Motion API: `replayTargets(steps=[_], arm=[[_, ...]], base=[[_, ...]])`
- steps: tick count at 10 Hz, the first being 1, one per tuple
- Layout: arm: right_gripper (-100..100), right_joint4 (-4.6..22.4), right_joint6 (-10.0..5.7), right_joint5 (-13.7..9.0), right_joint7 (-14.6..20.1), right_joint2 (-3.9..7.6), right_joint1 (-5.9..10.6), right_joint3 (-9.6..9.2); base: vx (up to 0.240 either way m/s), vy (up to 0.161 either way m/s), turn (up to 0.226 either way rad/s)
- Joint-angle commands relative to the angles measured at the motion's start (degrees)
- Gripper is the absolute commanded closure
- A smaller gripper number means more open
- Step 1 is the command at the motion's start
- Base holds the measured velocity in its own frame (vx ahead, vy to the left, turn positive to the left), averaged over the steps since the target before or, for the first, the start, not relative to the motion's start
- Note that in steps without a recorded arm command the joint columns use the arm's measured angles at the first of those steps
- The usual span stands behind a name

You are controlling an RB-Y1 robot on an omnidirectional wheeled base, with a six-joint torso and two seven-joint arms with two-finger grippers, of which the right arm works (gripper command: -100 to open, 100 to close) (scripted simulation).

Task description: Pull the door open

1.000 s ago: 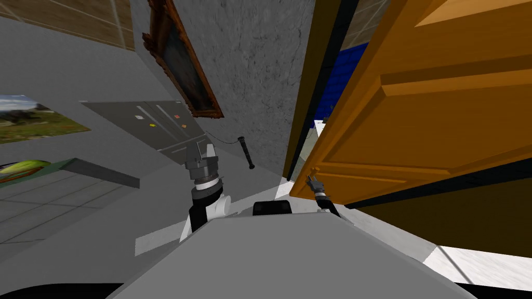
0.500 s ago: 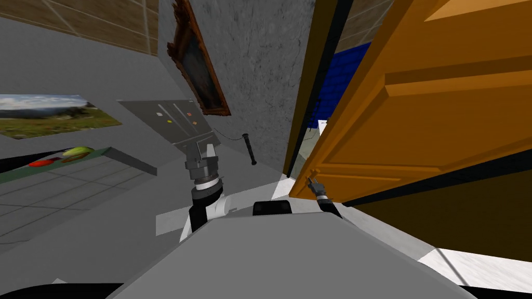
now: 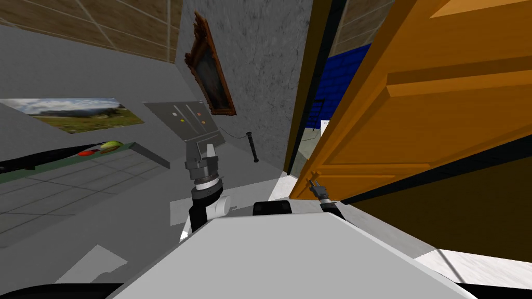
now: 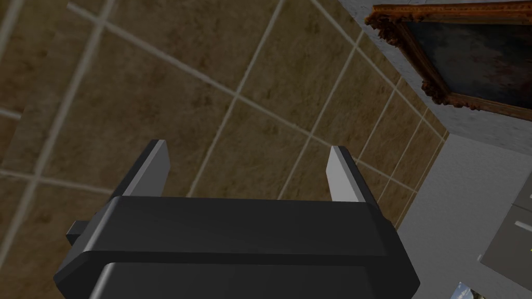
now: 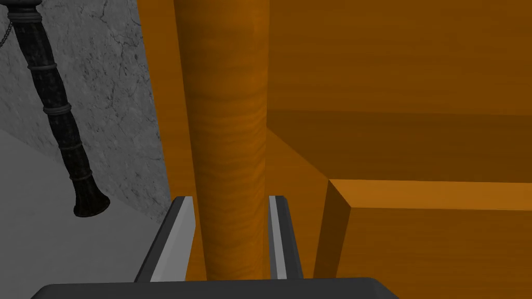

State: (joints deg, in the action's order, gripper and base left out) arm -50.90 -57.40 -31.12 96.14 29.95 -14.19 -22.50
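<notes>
My right end effector (image 5: 231,198) pinches the handle (image 5: 228,104) on the door (image 5: 395,62), so I should pull slowly in a curve, gripping tight; my left end effector (image 4: 248,145) is spread.

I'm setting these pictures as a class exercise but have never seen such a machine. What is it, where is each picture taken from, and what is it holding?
It is a two-armed robot in a simulated house. The wide picture comes from a camera on its head, looking down at an orange door, partly open. The other two come from cameras on its hands. The right gripper has its two thin fingers pressed on the sides of the door's upright round handle. The left gripper is open and holds nothing, raised left of the door. A framed picture hangs on the grey wall.
</notes>
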Motion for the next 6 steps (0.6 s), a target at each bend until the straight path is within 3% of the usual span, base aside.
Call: replayTargets(steps=[1,6], arm=[[100,1.0,-1.38,0.4,0.9,0.28,0.04,-0.71],[100,2.5,-5.68,1.9,3.9,2.59,-1.26,-3.05]], base=[[-0.215,-0.054,0.12],[-0.22,-0.057,0.137]])
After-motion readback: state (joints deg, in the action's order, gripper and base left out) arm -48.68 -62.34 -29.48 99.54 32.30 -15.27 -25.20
